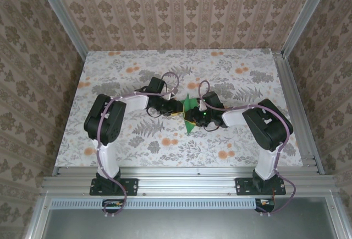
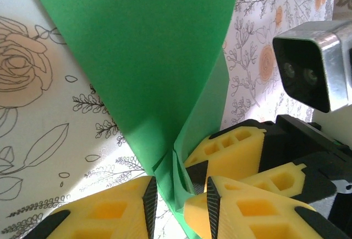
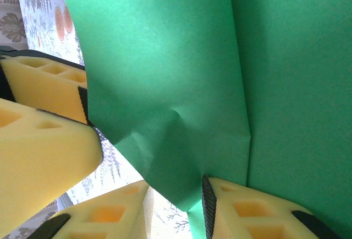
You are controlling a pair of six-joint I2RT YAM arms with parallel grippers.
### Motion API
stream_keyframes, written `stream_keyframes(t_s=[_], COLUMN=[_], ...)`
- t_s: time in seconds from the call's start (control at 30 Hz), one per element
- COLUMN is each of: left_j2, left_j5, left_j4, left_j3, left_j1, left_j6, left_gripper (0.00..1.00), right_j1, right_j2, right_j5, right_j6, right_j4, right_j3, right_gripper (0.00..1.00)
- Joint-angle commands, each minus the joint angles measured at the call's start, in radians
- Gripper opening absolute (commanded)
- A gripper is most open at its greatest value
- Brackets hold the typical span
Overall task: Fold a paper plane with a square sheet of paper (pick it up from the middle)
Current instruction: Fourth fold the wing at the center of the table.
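The green sheet of paper [image 1: 190, 104] is at the table's centre, bent and creased, held up between the two gripper heads. In the left wrist view the paper [image 2: 148, 57] rises as a broad flap and narrows into a crumpled fold. That fold drops into the gap of my left gripper [image 2: 180, 188], whose jaws stand apart. My right gripper's yellow fingers [image 2: 234, 146] press in from the right. In the right wrist view the paper [image 3: 181, 68] drapes over my right gripper [image 3: 176, 188]. Its jaws are apart and the sheet lies against the right pad [image 3: 208, 206].
The floral tabletop [image 1: 137, 140] spreads around the arms, with aluminium rails [image 1: 291, 107] along the right side and the near edge. Patterned walls close off the back and sides. The right wrist camera housing [image 2: 311, 71] hangs close to the left fingers.
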Motion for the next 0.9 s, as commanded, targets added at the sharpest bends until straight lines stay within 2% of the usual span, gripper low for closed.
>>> stream_keyframes(t_s=[0.0, 0.27, 0.4, 0.87], left_j2=[0.024, 0.05, 0.061, 0.111], left_j5=[0.026, 0.024, 0.016, 0.002], left_j4=[0.002, -0.014, -0.036, -0.105], left_j3=[0.043, 0.058, 0.071, 0.133], left_j1=[-0.004, -0.006, -0.007, 0.006], left_j6=[-0.006, 0.005, 0.021, 0.079], left_gripper=[0.31, 0.15, 0.1, 0.09], right_j1=[-0.006, -0.006, -0.006, -0.007], right_j2=[0.012, 0.009, 0.007, -0.013], right_j5=[0.069, 0.071, 0.068, 0.045], right_j6=[-0.033, -0.035, -0.037, -0.064], right_j4=[-0.106, -0.11, -0.108, -0.108], right_j3=[-0.038, -0.036, -0.04, -0.04], right_gripper=[0.32, 0.31, 0.31, 0.31])
